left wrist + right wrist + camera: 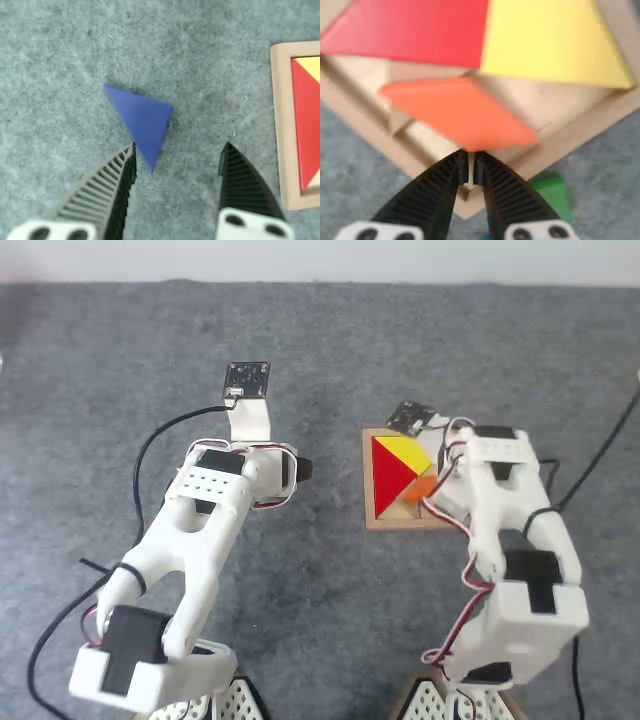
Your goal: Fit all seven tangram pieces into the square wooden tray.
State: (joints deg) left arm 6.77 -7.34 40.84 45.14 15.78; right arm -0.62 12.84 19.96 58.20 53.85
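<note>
My left end effector (pixel 180 145), fingers apart, hangs over the blue triangle (pixel 142 120): one sharp corner lies between my fingertips, its long edge running away from me.

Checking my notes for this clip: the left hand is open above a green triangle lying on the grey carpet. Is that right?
No. The triangle is blue, not green; the left wrist view shows it. The left hand is open above it on the grey carpet.

End effector (pixel 470 157) closed beside tilted orange piece (pixel 460 112) in tray (pixel 570 140)
</note>
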